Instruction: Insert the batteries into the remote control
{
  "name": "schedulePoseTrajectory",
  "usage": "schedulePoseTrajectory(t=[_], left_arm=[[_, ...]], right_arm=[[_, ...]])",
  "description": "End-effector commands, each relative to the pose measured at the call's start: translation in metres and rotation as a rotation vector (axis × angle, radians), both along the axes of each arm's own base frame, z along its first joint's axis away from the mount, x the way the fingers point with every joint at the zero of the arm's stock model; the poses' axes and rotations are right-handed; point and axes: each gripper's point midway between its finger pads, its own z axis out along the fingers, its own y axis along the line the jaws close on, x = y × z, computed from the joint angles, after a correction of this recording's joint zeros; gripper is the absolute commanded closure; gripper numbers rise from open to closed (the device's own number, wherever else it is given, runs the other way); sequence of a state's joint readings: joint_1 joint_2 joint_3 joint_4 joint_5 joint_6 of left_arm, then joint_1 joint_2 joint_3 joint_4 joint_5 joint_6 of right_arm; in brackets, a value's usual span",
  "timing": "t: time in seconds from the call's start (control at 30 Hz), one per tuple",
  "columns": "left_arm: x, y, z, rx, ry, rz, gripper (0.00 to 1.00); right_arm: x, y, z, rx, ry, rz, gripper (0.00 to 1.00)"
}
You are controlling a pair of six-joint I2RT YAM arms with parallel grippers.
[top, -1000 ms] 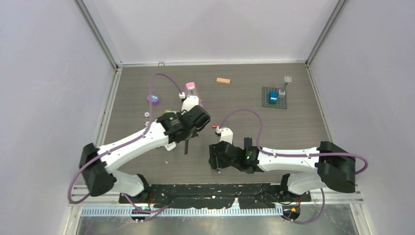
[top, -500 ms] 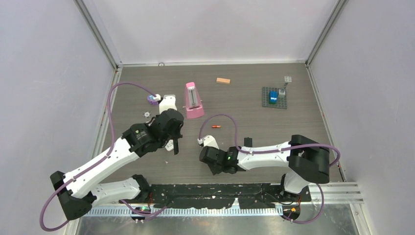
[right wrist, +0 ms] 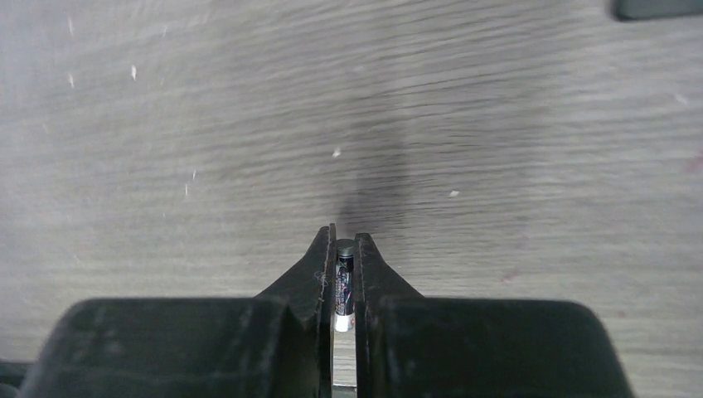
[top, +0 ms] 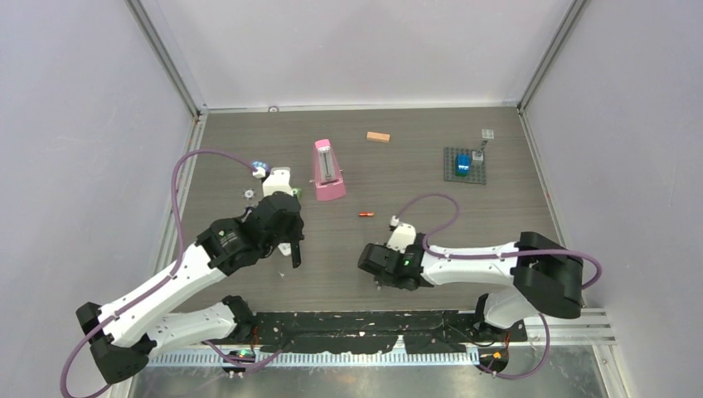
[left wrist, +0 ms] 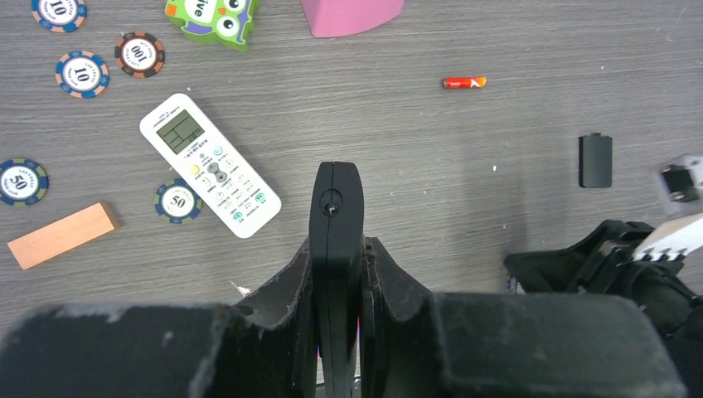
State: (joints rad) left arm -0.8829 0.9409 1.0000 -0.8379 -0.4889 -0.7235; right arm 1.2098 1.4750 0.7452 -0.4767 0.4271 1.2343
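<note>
Two grippers are each pinching something. The left gripper (left wrist: 336,253) squeezes a thin black remote (left wrist: 336,195) that stands on its edge (only the narrow side shows). The right gripper (right wrist: 345,242) is pressed tight on a small dark battery (right wrist: 344,278), low over the table (right wrist: 497,124). One red and orange battery (left wrist: 464,82) lies alone on the table, farther out, apart from both grippers. A white remote (left wrist: 210,165) lies flat on the left, with a poker chip (left wrist: 177,201) touching it. A black cover (left wrist: 595,160) lies on the right.
</note>
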Motion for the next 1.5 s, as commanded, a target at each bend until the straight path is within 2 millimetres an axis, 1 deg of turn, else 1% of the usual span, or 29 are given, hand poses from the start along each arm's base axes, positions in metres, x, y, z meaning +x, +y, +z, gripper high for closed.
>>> schedulePoseTrajectory(t=[0.0,0.07,0.1,0.13,0.17,0.2,0.23,0.33,0.43,0.53,0.67,0.77,0.83,0.9,0.93,0.97,1.0,1.03,1.07,1.1,1.13,1.17,1.2,1.23,1.27,1.37,1.4,1.43,1.47], left_arm=[[0.003,-0.004,0.013,-0.053,-0.050,-0.012,1.00],[0.002,-0.003,0.013,-0.059,-0.051,-0.012,1.00],[0.002,-0.003,0.013,-0.060,-0.052,-0.014,1.00],[0.002,-0.003,0.014,-0.064,-0.053,-0.014,1.00],[0.001,-0.003,0.013,-0.064,-0.051,-0.016,1.00],[0.001,-0.003,0.013,-0.065,-0.051,-0.018,1.00],[0.001,-0.002,0.013,-0.065,-0.051,-0.018,1.00],[0.000,-0.001,0.013,-0.060,-0.051,-0.021,1.00],[0.001,0.001,0.012,-0.052,-0.051,-0.024,1.00],[0.001,0.003,0.013,-0.052,-0.049,-0.024,1.00],[0.002,0.002,0.013,-0.069,-0.048,-0.028,1.00],[0.002,0.002,0.014,-0.083,-0.048,-0.034,1.00],[0.002,0.002,0.014,-0.087,-0.049,-0.037,1.00],[0.001,0.003,0.016,-0.096,-0.053,-0.045,1.00],[0.000,0.002,0.016,-0.100,-0.056,-0.056,1.00],[-0.001,0.001,0.018,-0.107,-0.060,-0.068,1.00],[-0.002,0.000,0.018,-0.113,-0.062,-0.077,1.00],[-0.003,0.000,0.018,-0.117,-0.061,-0.085,1.00],[-0.004,0.000,0.020,-0.125,-0.063,-0.094,1.00],[-0.005,0.000,0.020,-0.131,-0.063,-0.101,1.00],[-0.006,0.001,0.021,-0.137,-0.066,-0.103,1.00],[-0.006,0.002,0.021,-0.141,-0.066,-0.101,1.00],[-0.005,0.005,0.023,-0.145,-0.069,-0.094,1.00],[-0.005,0.007,0.024,-0.148,-0.075,-0.088,1.00],[-0.004,0.010,0.026,-0.151,-0.079,-0.080,1.00],[-0.003,0.017,0.032,-0.160,-0.090,-0.056,1.00],[-0.003,0.018,0.033,-0.160,-0.093,-0.053,1.00],[-0.002,0.020,0.036,-0.163,-0.099,-0.048,1.00],[-0.002,0.020,0.037,-0.165,-0.100,-0.050,1.00]], right_arm=[[0.028,-0.019,0.024,0.160,-0.076,-0.443,0.95],[0.037,-0.026,0.029,0.168,-0.091,-0.549,0.95],[0.039,-0.037,0.029,0.143,-0.100,-0.616,0.95],[0.045,-0.035,0.031,0.137,-0.107,-0.651,0.95],[0.045,-0.043,0.031,0.107,-0.116,-0.695,0.95],[0.049,-0.041,0.033,0.095,-0.121,-0.718,0.95],[0.049,-0.047,0.032,0.072,-0.125,-0.760,0.95],[0.054,-0.046,0.029,0.044,-0.128,-0.818,0.90],[0.063,-0.038,0.026,0.048,-0.123,-0.812,0.88],[0.068,-0.038,0.029,0.036,-0.146,-0.798,0.81],[0.074,-0.038,0.038,0.012,-0.181,-0.736,0.59],[0.079,-0.032,0.052,0.028,-0.210,-0.656,0.37],[0.080,-0.031,0.059,0.034,-0.226,-0.585,0.31],[0.082,-0.031,0.069,0.036,-0.261,-0.491,0.29],[0.086,-0.026,0.075,0.019,-0.290,-0.392,0.29],[0.087,-0.030,0.081,0.021,-0.310,-0.334,0.29],[0.086,-0.031,0.082,-0.038,-0.316,-0.198,0.29],[0.092,-0.029,0.093,0.001,-0.347,-0.156,0.29],[0.091,-0.019,0.105,0.006,-0.367,0.009,0.29],[0.090,-0.018,0.103,0.028,-0.329,0.090,0.30],[0.092,-0.016,0.115,0.012,-0.370,0.211,0.30],[0.090,-0.010,0.119,0.055,-0.345,0.304,0.31],[0.094,-0.014,0.125,0.005,-0.375,0.419,0.31],[0.093,-0.007,0.136,0.016,-0.388,0.499,0.31],[0.097,-0.010,0.143,-0.053,-0.416,0.591,0.32],[0.103,-0.021,0.142,-0.264,-0.453,0.827,0.31],[0.100,-0.026,0.135,-0.312,-0.425,0.897,0.31],[0.094,-0.025,0.129,-0.354,-0.428,1.042,0.30],[0.085,-0.030,0.117,-0.379,-0.392,1.139,0.30]])
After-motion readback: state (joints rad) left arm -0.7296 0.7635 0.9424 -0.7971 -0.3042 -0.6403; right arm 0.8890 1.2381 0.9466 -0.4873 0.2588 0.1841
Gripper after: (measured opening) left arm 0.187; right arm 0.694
